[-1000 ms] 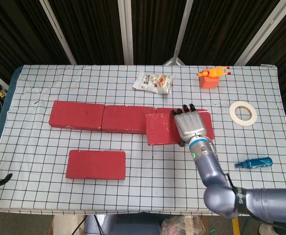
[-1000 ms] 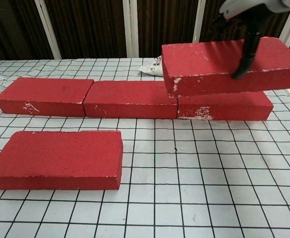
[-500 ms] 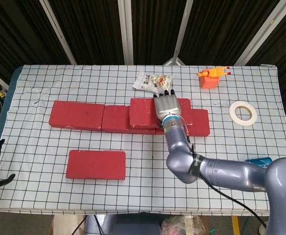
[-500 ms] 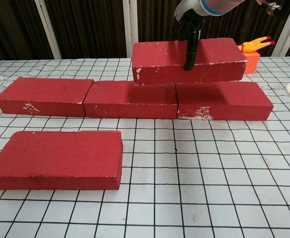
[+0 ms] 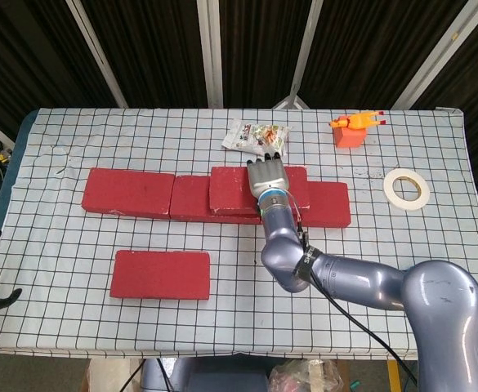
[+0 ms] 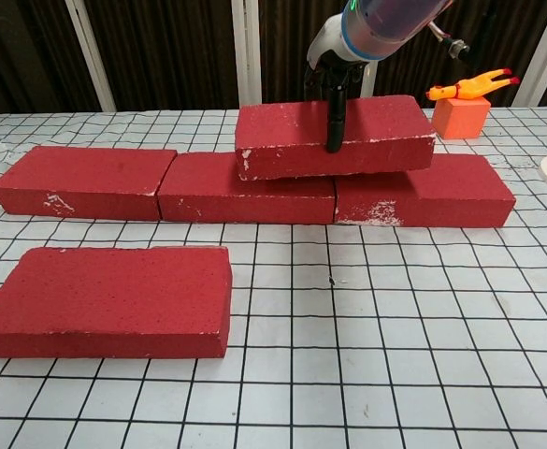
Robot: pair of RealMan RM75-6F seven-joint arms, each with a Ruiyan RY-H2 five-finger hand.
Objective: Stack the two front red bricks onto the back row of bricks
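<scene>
Our right hand (image 5: 268, 175) has carried the first red brick (image 6: 334, 137) leftward and is lowering it towards the back row (image 6: 245, 186), above the middle-right seam, fingers (image 6: 334, 117) still gripping it. The second front brick (image 6: 105, 301) waits on the tabletop (image 6: 395, 374). The snack packet (image 5: 251, 136) is unreadable.

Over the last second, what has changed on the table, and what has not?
The right hand, gripping a red brick, carried it leftward and lowered it over the seam between the middle and right bricks of the back row. It has not let go. The back row, the front brick, the tape roll and the snack packet stayed put.
</scene>
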